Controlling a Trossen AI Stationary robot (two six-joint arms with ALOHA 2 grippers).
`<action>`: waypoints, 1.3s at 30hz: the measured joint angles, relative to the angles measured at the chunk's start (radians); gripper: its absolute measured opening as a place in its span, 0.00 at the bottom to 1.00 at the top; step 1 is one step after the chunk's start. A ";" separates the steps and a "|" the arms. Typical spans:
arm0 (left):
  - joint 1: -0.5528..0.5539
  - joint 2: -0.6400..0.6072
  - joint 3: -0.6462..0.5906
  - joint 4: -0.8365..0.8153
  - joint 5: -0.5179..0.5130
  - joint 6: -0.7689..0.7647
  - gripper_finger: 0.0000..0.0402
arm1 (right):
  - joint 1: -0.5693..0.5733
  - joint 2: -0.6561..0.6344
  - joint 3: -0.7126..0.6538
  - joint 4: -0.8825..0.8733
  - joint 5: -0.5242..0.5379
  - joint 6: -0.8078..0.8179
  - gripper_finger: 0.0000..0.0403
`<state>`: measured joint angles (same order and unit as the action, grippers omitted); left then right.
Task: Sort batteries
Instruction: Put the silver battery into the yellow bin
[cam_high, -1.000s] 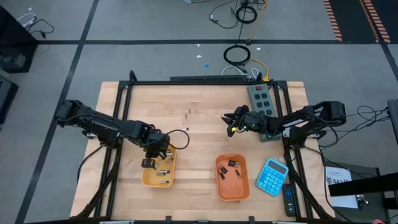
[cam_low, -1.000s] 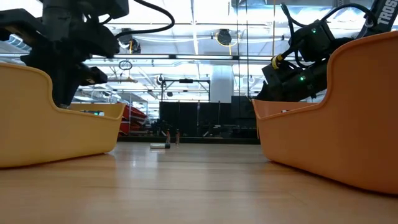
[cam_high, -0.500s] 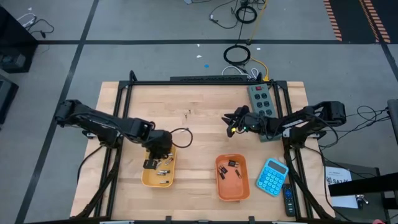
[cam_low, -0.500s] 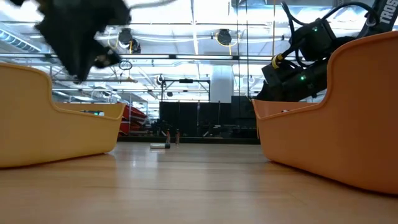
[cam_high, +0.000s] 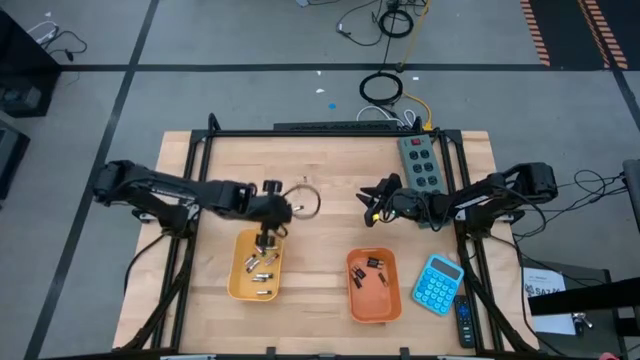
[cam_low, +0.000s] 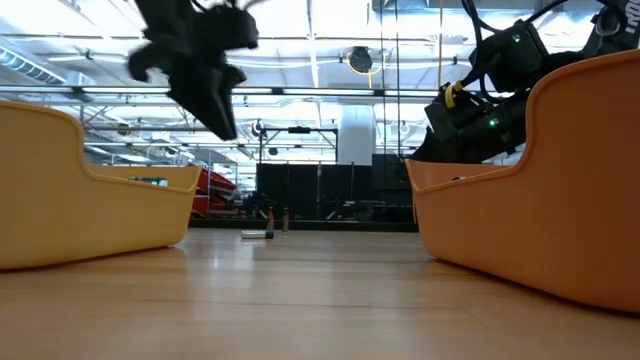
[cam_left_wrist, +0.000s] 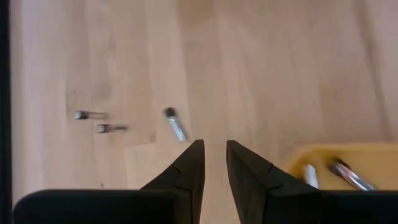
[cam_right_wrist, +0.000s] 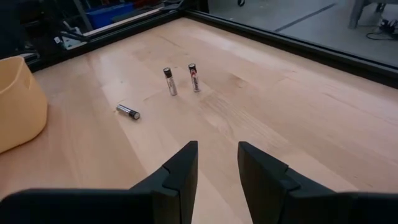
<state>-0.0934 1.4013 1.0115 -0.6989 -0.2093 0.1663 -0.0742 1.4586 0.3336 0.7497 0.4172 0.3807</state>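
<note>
Three loose batteries (cam_right_wrist: 170, 81) are on my bare wooden surface (cam_high: 330, 165) near its far middle, slim metal cylinders with dark caps; from above they are almost too small to pick out. Two stand upright close together and the third (cam_left_wrist: 176, 124) a little apart, lying on its side. More batteries (cam_high: 262, 272) rest in my yellow tray (cam_high: 236, 285), silvery ones in a loose heap, and small dark ones (cam_high: 372, 265) lie in the orange tray (cam_high: 360, 305); I cannot count either lot reliably. Both trays are smooth plastic with rounded walls, and at table height those walls hide most of what is inside.

My left hand (cam_high: 268, 238) hovers over the far edge of the yellow tray, its fingers (cam_left_wrist: 190, 171) slightly apart and holding nothing. In the level view it is a dark blur. My right hand (cam_high: 368, 193) hangs over the bare wood behind the orange tray, fingers (cam_right_wrist: 179, 171) parted and empty, pointed toward the loose batteries.

A blue calculator (cam_high: 438, 283) sits just right of the orange tray, and a grey power strip (cam_high: 420, 163) lies at the far right, partly covered by my right arm.
</note>
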 joint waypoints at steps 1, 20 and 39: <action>0.031 0.004 0.000 0.013 0.016 -0.003 0.19 | 0.000 0.000 0.000 0.000 0.000 -0.001 0.26; 0.333 0.213 -0.001 0.124 0.185 0.007 0.51 | -0.003 0.000 0.000 -0.008 -0.003 -0.026 0.26; 0.446 0.340 -0.001 0.320 0.149 -0.083 0.51 | -0.003 0.000 0.000 -0.021 0.000 -0.045 0.26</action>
<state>0.3523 1.7414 1.0107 -0.3790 -0.0598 0.0832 -0.0772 1.4586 0.3336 0.7284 0.4175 0.3355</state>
